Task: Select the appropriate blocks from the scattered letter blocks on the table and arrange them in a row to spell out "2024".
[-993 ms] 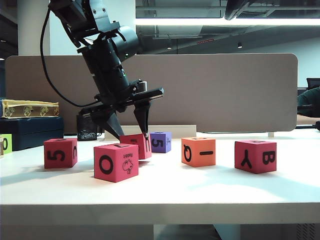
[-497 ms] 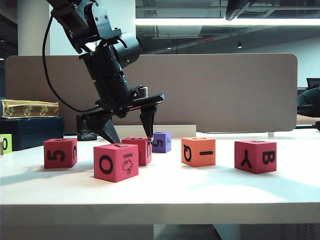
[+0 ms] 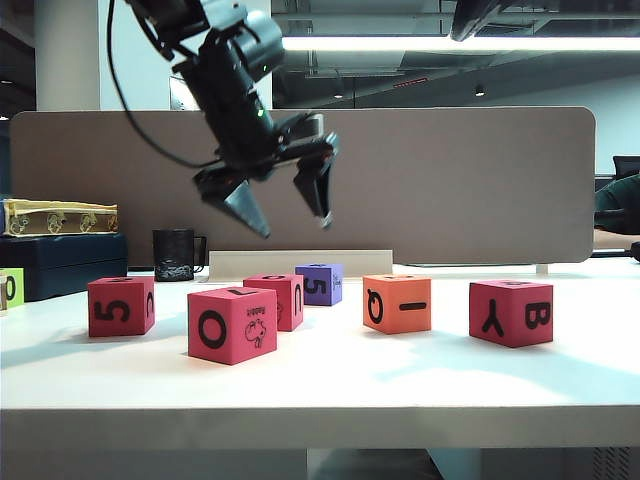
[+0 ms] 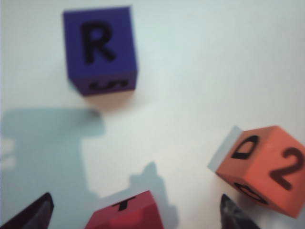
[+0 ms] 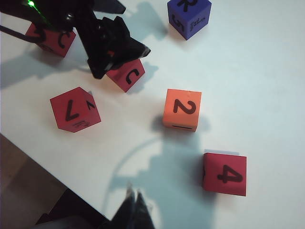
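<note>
My left gripper point(image 3: 293, 227) hangs open and empty high above the pinkish-red cartoon block point(image 3: 276, 298), which sits flat on the table point(image 3: 330, 380); the left wrist view shows that block's T face point(image 4: 126, 214) below the spread jaws point(image 4: 136, 217). Along the table lie a red 5 block point(image 3: 120, 305), a red O block point(image 3: 232, 323), a purple 5 block point(image 3: 322, 284), an orange Q block point(image 3: 397, 303) with a 2 on top point(image 5: 182, 109), and a red Y/B block point(image 3: 511, 312) with a 4 on top point(image 5: 225, 174). My right gripper point(image 5: 136, 200) is shut, high over the front edge.
A beige partition point(image 3: 450, 180) closes off the back of the table. A black mug point(image 3: 175, 255), a dark box with a patterned case point(image 3: 60, 217) on it and a green block point(image 3: 10, 287) stand at the left. A low white bar point(image 3: 350, 262) lies behind the blocks.
The left gripper opened, let go of the tilted cartoon block and rose up and to the right. The block now rests flat. The other blocks kept still.
</note>
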Tool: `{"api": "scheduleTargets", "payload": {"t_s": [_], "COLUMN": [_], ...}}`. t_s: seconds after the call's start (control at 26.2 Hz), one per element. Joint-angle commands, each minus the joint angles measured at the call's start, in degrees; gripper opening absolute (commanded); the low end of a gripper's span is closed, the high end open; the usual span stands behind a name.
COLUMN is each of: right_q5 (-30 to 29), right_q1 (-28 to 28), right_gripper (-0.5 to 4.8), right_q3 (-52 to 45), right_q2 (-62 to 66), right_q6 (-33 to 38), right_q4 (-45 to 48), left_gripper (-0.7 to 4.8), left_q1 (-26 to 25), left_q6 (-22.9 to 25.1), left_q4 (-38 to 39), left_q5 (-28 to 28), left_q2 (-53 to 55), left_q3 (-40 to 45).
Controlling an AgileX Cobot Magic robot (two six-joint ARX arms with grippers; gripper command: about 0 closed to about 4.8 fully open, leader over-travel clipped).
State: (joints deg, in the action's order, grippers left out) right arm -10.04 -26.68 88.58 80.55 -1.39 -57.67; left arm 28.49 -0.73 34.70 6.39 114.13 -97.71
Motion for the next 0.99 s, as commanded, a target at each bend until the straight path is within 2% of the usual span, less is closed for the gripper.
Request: {"api": "scheduleTargets", "payload": {"t_s": [0.04, 0.19, 0.57, 0.76, 0.99], "right_q5": [0.1, 0.1, 0.1, 1.0, 1.4], "right_q1": [0.0, 0.0, 0.0, 0.0, 0.0], "right_gripper": [-0.02, -0.02, -0.02, -0.02, -0.02], "right_q3": [0.2, 0.2, 0.2, 0.2, 0.3], "right_q2": [-0.2, -0.2, -0.2, -0.2, -0.2], "right_q6": [-0.2, -0.2, -0.4, -0.6, -0.6], "right_q4": [0.9, 0.3, -4.5, -6.1, -7.2], "left_gripper": [4.76, 4.75, 4.75, 4.76, 4.79], "left_q1": [1.2, 2.1, 7.2, 9.6, 10.1], "left_q6": [7.1, 10.4, 23.2, 23.5, 24.7], "left_q4": [2.5, 4.3, 4.8, 2.0, -0.7], "left_q5": [1.8, 2.9, 2.6, 2.7, 4.4], "left_q2": [-0.4, -0.2, 0.6, 3.5, 5.9], "left_q3": [-1.5, -1.6, -1.6, -1.6, -1.6]}}
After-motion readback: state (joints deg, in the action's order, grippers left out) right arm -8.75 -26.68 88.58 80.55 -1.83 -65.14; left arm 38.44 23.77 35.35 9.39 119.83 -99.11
